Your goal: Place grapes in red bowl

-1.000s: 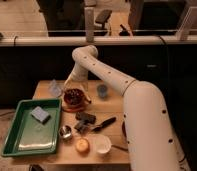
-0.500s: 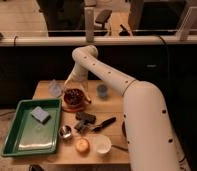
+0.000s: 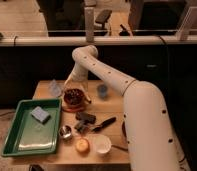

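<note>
The red bowl (image 3: 80,105) sits on the wooden table at the back, right of the green tray. The grapes (image 3: 72,95), a dark bumpy cluster, lie inside the bowl. My white arm reaches from the lower right, up over the table's back, and comes down to the bowl. The gripper (image 3: 70,86) hangs just over the bowl's far rim, right above the grapes. It does not touch them.
A green tray (image 3: 22,142) with a blue-grey sponge (image 3: 40,114) fills the left. In front of the bowl are a steel cup (image 3: 65,131), a black blocky object (image 3: 85,117), a black utensil (image 3: 105,123), a white bowl (image 3: 100,145) and an orange item (image 3: 82,145). A blue cup (image 3: 102,91) stands right of the bowl.
</note>
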